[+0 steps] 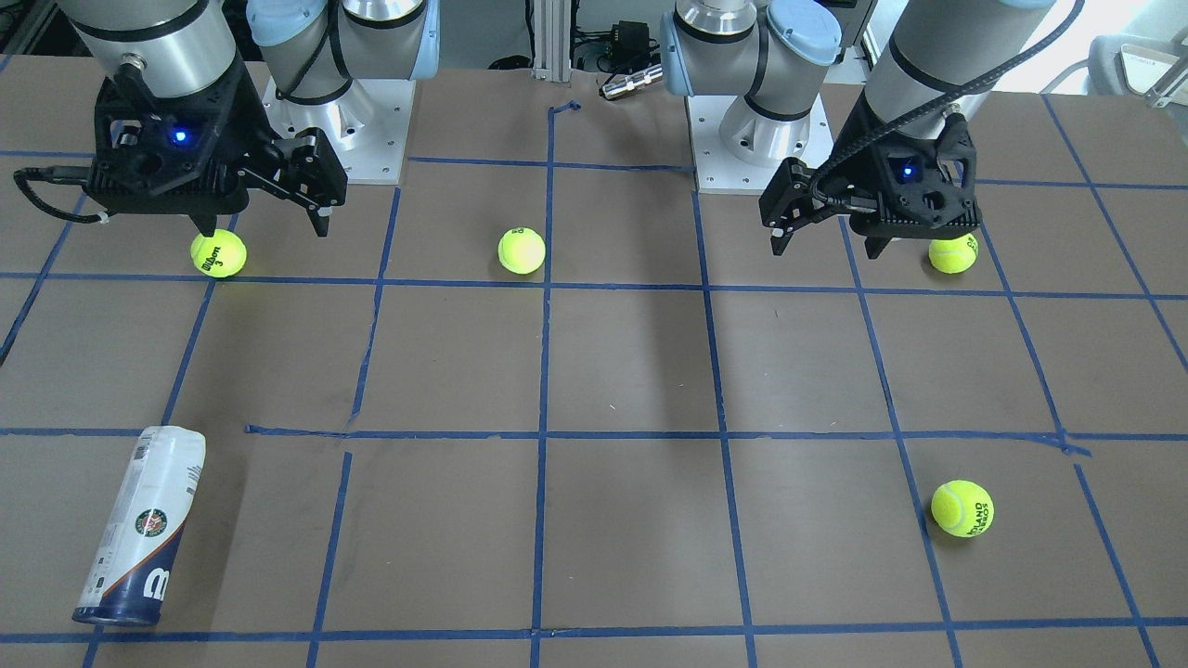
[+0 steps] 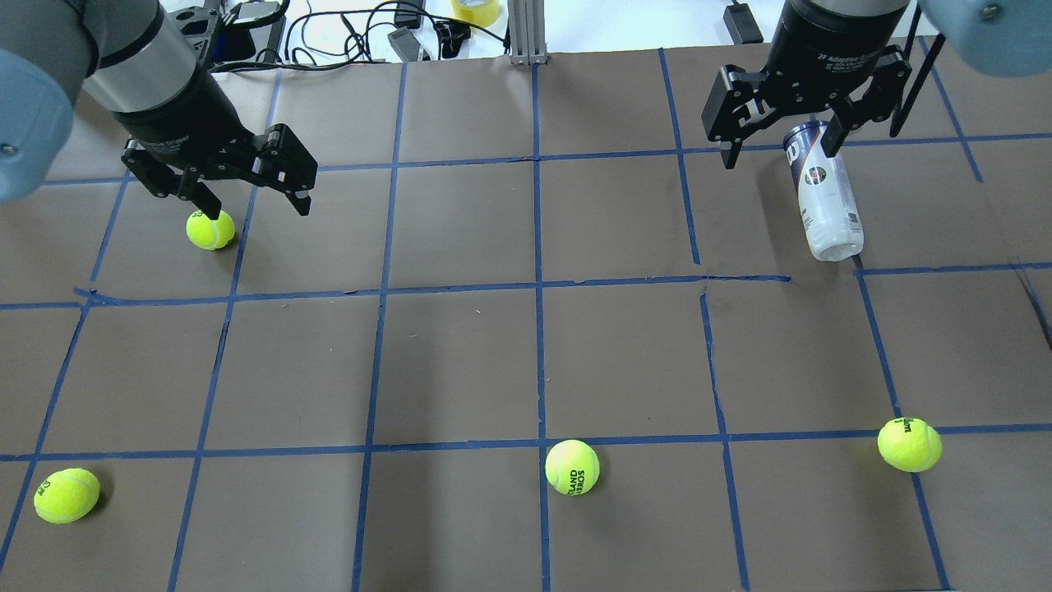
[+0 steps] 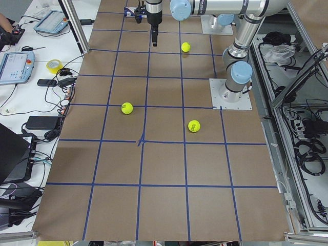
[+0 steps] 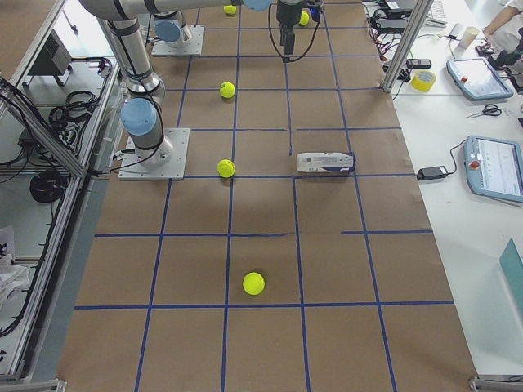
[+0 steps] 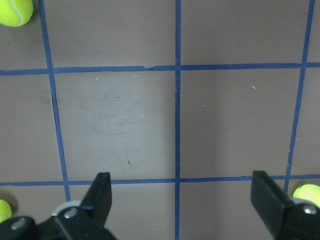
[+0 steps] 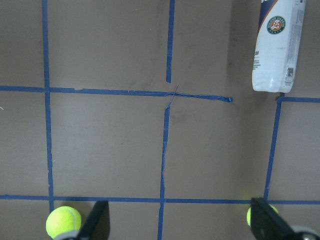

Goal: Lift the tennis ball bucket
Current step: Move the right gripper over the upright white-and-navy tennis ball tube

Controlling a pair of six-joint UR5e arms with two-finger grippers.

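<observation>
The tennis ball bucket [image 1: 139,529] lies on its side on the brown table, white label with a round logo, navy end toward the operators' edge. It also shows in the overhead view [image 2: 822,197], the right wrist view [image 6: 277,45] and the exterior right view [image 4: 325,163]. My right gripper [image 2: 781,154] is open and empty, raised above the table; in the front view [image 1: 264,227] it hangs well back from the bucket, toward the robot's base. My left gripper [image 2: 256,205] is open and empty on the other side [image 1: 826,249].
Several loose yellow-green tennis balls lie on the table: one under the right gripper [image 1: 219,253], one in the middle [image 1: 521,250], one by the left gripper [image 1: 953,253], one nearer the operators' edge [image 1: 962,507]. Blue tape lines [image 1: 543,436] grid the table.
</observation>
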